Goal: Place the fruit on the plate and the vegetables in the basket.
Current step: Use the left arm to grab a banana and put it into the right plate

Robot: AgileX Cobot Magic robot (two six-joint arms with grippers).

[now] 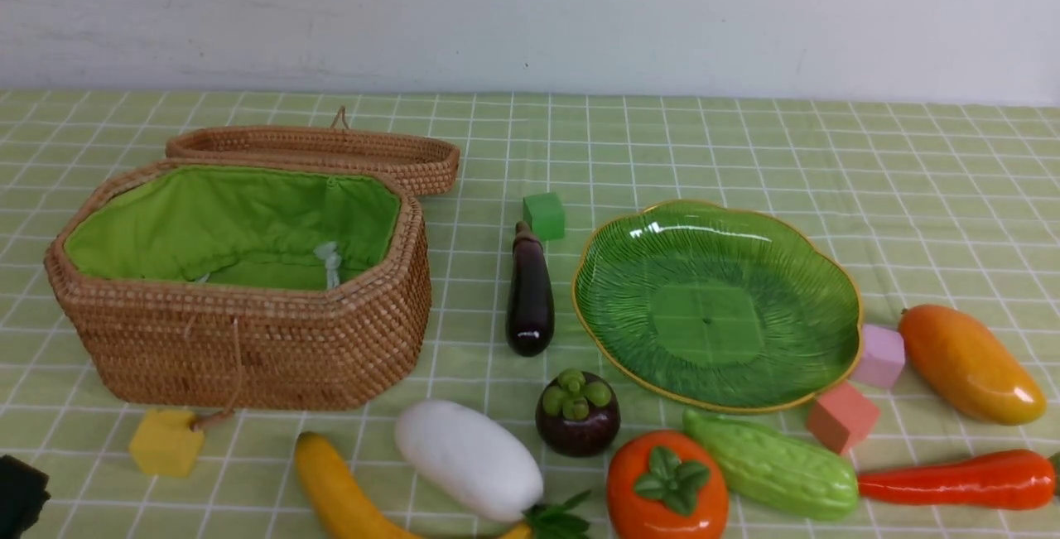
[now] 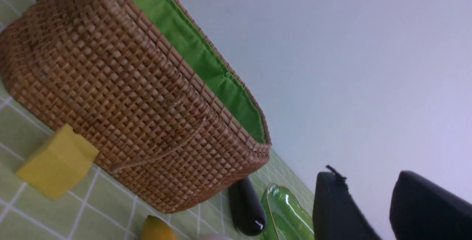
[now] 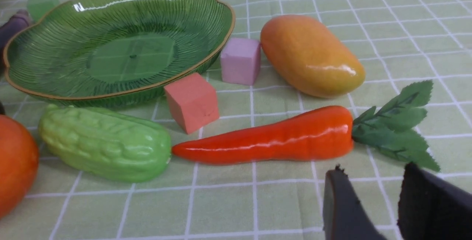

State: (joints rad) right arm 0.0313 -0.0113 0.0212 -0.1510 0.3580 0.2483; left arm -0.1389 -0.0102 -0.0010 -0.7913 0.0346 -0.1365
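Wicker basket point(image 1: 248, 348): open, nothing inside; plate point(image 1: 712, 307) bare too.
Carrot point(image 3: 273, 140): on the tablecloth point(image 1: 745, 133), tip almost touching the gourd point(image 3: 107, 144).
Left gripper point(image 2: 365, 184): spread, empty, beside basket.
Right gripper point(image 3: 370, 175): spread, empty, near carrot.
Tip: I'd pinch the glossy carrot mid-body, squarely.
Surface: green checked, flat.
Room: plain white wall point(image 1: 530, 9).

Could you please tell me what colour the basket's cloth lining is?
Bright green; the lining shows best in the front view.
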